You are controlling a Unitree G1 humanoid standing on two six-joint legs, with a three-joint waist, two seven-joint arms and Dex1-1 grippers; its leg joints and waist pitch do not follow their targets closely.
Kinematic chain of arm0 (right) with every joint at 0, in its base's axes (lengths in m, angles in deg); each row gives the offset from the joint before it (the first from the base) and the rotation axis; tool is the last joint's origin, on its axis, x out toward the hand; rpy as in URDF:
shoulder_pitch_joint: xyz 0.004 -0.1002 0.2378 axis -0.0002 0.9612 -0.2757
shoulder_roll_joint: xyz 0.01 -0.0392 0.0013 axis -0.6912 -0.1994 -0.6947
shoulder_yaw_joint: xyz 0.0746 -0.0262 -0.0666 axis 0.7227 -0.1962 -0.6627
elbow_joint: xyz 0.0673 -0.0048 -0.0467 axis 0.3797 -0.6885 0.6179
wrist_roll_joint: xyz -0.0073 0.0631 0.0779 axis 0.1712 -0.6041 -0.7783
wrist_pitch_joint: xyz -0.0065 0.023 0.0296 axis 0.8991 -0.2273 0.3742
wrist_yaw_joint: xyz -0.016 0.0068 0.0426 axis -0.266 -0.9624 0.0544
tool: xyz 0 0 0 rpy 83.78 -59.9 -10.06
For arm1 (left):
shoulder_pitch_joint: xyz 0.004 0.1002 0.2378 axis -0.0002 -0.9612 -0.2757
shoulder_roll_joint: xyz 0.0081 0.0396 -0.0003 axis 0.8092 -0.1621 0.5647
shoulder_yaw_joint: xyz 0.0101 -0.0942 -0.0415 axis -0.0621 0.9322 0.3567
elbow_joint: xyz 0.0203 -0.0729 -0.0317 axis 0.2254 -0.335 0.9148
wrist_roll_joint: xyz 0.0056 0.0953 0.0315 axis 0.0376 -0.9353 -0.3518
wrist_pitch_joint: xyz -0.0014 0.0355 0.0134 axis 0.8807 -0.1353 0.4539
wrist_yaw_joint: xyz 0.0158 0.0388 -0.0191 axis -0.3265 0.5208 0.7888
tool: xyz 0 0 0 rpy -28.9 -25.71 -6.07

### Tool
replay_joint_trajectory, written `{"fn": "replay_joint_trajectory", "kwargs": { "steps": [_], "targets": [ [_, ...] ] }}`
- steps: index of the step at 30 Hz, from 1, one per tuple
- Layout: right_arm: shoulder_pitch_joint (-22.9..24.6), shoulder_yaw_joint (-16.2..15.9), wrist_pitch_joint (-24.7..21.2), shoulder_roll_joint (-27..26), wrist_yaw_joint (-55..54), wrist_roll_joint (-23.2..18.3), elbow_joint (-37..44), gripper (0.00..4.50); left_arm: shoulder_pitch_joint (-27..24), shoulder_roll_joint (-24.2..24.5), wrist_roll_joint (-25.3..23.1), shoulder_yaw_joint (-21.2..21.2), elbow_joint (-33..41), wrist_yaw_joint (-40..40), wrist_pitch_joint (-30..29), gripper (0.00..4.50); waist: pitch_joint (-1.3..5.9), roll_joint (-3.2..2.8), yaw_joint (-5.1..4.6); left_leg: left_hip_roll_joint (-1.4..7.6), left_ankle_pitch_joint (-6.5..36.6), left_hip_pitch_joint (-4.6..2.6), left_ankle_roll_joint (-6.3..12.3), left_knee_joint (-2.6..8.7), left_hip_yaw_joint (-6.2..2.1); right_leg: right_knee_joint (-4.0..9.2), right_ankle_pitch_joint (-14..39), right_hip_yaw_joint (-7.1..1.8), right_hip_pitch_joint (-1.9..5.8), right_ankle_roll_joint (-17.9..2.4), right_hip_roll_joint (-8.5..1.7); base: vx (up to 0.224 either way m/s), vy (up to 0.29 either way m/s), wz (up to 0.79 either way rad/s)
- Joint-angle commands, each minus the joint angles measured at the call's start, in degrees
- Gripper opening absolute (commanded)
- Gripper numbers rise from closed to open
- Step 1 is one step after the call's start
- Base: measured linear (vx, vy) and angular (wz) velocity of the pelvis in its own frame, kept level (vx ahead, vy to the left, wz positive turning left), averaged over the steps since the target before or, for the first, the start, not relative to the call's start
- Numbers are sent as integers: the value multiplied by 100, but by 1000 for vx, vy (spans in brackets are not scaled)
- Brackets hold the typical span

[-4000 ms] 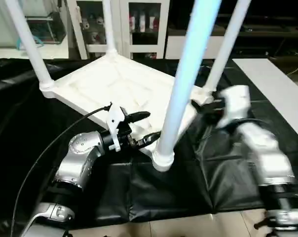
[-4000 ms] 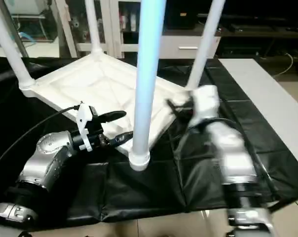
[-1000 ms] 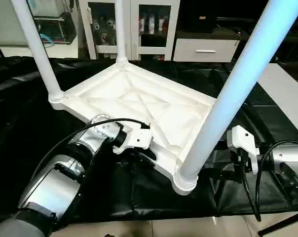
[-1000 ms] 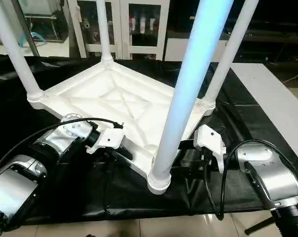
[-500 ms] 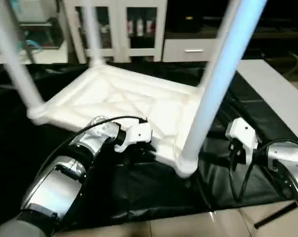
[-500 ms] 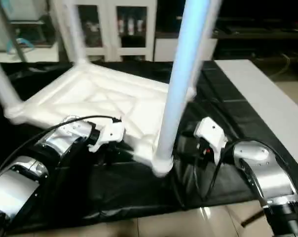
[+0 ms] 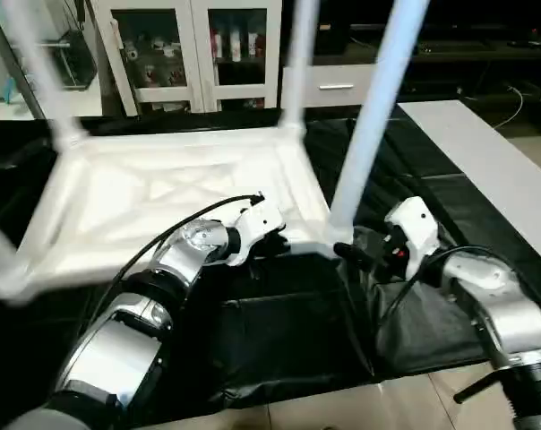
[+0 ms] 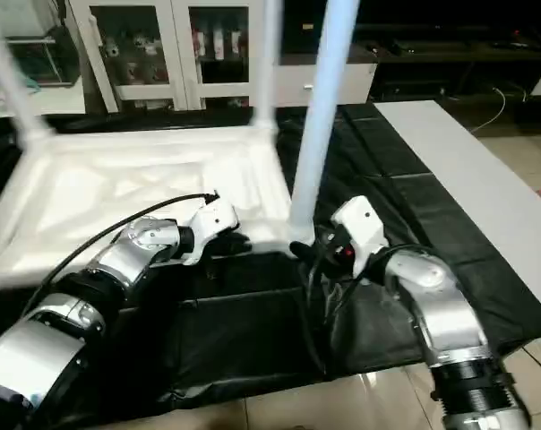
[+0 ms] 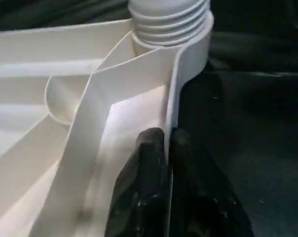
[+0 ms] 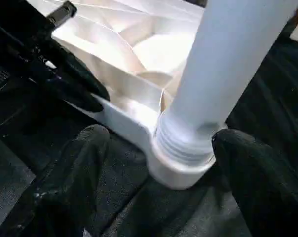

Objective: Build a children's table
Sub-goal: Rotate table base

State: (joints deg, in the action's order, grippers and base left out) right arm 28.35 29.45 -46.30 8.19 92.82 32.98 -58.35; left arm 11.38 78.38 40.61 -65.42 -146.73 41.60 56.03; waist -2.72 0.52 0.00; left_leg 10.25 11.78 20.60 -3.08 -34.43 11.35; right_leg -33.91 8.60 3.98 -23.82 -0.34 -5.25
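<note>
Table legs cut off by the top edge, far table corner blurred, tabletop face hidden underneath.

black floor sheet, glass-door cabinet, white board

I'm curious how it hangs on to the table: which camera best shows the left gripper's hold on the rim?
The left wrist view: the left gripper has its jaws shut on the table rim, one each side. The eye views show it only from behind.
</note>
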Motion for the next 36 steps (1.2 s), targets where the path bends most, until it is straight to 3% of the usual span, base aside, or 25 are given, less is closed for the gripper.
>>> {"fn": "replay_joint_trajectory", "kwargs": {
  "steps": [1,3,5,6,7,9,11,12,18,19,23,25,28,32,33,34,35,36],
  "targets": [
    [-39,102,-85,-46,-113,42,-21,382,-197,55,-15,77,8,242,-174,10,376,87,87,265,1107,36,547,390,-153,426,1618,-221,334,-1341,-332,0,0,0],
    [-91,102,-120,-87,-159,23,-5,382,-307,111,-74,5,232,2,-9,2,369,149,100,278,1045,46,598,387,-149,425,1742,-222,325,-1291,-351,0,0,0],
    [-109,104,-136,-99,-176,-8,12,382,-392,146,-85,-1,412,-110,45,2,363,133,108,288,1067,27,579,393,-143,443,1855,-228,300,-1246,-347,0,0,0],
    [-109,103,-136,-98,-177,-10,14,382,-399,147,-85,1,427,-112,44,2,356,192,108,293,1068,25,570,392,-138,430,1878,-232,292,-1223,-351,0,0,0],
    [-103,82,-104,-92,-171,-6,36,382,-480,179,-71,-7,587,-101,118,2,351,179,117,291,1085,19,564,397,-136,445,1926,-233,283,-1203,-351,0,0,0],
    [-99,73,-93,-106,-156,-28,74,382,-582,224,-20,-5,791,-113,138,2,336,220,111,298,1192,24,503,411,-138,461,2110,-235,274,-1117,-355,0,0,0],
    [-100,73,-102,-114,-163,-33,93,382,-629,244,-5,0,892,-107,122,2,338,208,111,299,1241,19,450,415,-147,464,2201,-240,270,-1057,-362,0,0,0],
    [-94,71,-121,-142,-150,-74,165,382,-732,259,168,119,1113,-192,-25,2,336,241,105,305,1222,25,436,420,-147,450,2144,-245,270,-1061,-359,0,0,0],
    [-19,57,-117,-157,-109,-156,364,382,-946,414,551,248,1672,-902,28,2,339,203,121,309,1059,28,455,424,-139,409,1794,-261,272,-1156,-362,0,0,0],
    [-4,61,-116,-158,-111,-165,388,382,-969,434,615,249,1749,-1032,81,47,341,203,121,302,1061,16,456,417,-129,412,1783,-261,263,-1165,-357,0,0,0],
    [49,151,-109,-131,36,-347,481,382,-949,479,824,207,2056,-1490,-189,64,359,162,223,312,944,-13,430,410,-110,358,1349,-273,247,-1322,-344,0,0,0],
    [46,159,-107,-92,125,-394,492,382,-849,451,810,180,1991,-1540,-163,96,354,169,256,314,942,-32,422,412,-101,343,1213,-272,243,-1379,-333,0,0,0],
    [43,176,-135,-26,210,-424,506,382,-658,414,599,93,1693,-1442,-22,101,353,172,283,309,944,-24,392,411,-106,334,1143,-276,269,-1377,-346,0,0,0],
    [69,181,-192,86,323,-457,518,382,-519,363,489,35,1428,-1412,-47,141,359,185,288,287,872,-2,414,393,-109,335,1093,-278,307,-1343,-353,0,0,0],
    [99,168,-197,145,379,-449,538,382,-473,343,436,1,1314,-1338,-90,141,361,138,295,281,861,-7,420,389,-111,331,1072,-277,307,-1349,-345,0,0,0],
    [105,165,-197,156,388,-447,543,382,-466,339,425,-5,1295,-1316,-100,141,368,150,293,284,851,-22,429,386,-107,337,1040,-275,301,-1355,-337,0,0,0],
    [132,158,-188,203,419,-427,568,382,-421,331,346,-55,1202,-1186,-134,141,369,115,301,289,845,-18,431,385,-113,325,965,-278,306,-1395,-342,0,0,0],
    [148,166,-191,219,429,-428,595,382,-387,320,299,-76,1142,-1087,-161,141,370,139,290,290,874,-13,434,383,-111,330,931,-273,310,-1392,-328,0,0,0]
  ]
}}
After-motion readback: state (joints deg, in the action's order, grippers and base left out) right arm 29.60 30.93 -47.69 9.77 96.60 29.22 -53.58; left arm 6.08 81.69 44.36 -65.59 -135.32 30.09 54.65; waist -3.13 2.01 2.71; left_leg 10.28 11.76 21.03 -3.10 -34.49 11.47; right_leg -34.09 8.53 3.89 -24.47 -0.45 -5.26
